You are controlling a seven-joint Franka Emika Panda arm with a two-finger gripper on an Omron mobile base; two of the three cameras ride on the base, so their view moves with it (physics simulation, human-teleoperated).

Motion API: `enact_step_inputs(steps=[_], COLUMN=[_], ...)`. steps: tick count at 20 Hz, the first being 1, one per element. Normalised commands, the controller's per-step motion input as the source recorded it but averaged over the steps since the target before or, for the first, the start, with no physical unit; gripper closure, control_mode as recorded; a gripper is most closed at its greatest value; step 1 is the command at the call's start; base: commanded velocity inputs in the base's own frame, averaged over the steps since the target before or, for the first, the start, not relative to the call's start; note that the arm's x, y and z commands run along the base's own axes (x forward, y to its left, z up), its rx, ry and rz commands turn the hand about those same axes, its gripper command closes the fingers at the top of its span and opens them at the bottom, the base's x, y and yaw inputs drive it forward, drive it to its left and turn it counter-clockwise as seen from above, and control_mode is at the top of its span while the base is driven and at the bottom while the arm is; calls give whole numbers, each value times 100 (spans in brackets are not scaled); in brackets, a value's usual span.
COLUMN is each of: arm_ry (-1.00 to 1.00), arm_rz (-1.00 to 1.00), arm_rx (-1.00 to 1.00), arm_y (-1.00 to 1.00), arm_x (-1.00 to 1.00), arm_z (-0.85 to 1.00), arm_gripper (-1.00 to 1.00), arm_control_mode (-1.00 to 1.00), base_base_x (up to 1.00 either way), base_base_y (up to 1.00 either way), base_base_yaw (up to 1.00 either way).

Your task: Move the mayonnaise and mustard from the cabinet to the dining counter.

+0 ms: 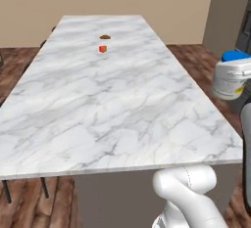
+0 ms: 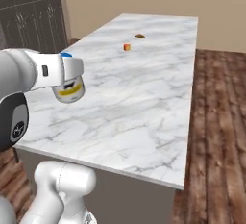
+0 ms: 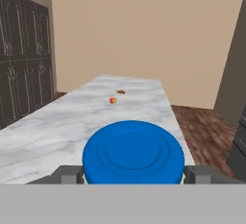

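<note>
My gripper (image 3: pixel 133 174) is shut on the mayonnaise (image 2: pixel 70 91), a squat creamy jar. Its round blue lid (image 3: pixel 133 152) faces the hand camera, with a dark fingertip (image 3: pixel 67 174) on either side. The jar (image 1: pixel 227 81) hangs in the air well above counter height, by the long side edge of the dining counter (image 1: pixel 112 104) near its close end. That counter is a long white marble slab with grey veins, also seen as the dining counter (image 2: pixel 144 93). The mustard and the cabinet are out of view.
A small red-orange cube (image 1: pixel 102 49) and a flat brown item (image 1: pixel 105 36) lie far down the counter. A tall dark panelled unit (image 2: pixel 31 16) stands beyond the counter's side. Wood floor (image 2: pixel 216 122) runs around the counter, and a beige wall closes the far end.
</note>
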Motion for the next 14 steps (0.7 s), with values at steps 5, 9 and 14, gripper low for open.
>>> enact_step_inputs(steps=[5,9,14], arm_ry=[0,0,0], arm_rz=[0,0,0], arm_rx=[0,0,0], arm_y=[0,0,0], arm_x=[0,0,0], arm_z=[0,0,0], arm_gripper=[100,100,100], arm_control_mode=[100,100,100], base_base_x=[13,22,38], base_base_y=[66,53,18], base_base_yaw=[-4,-5,-4])
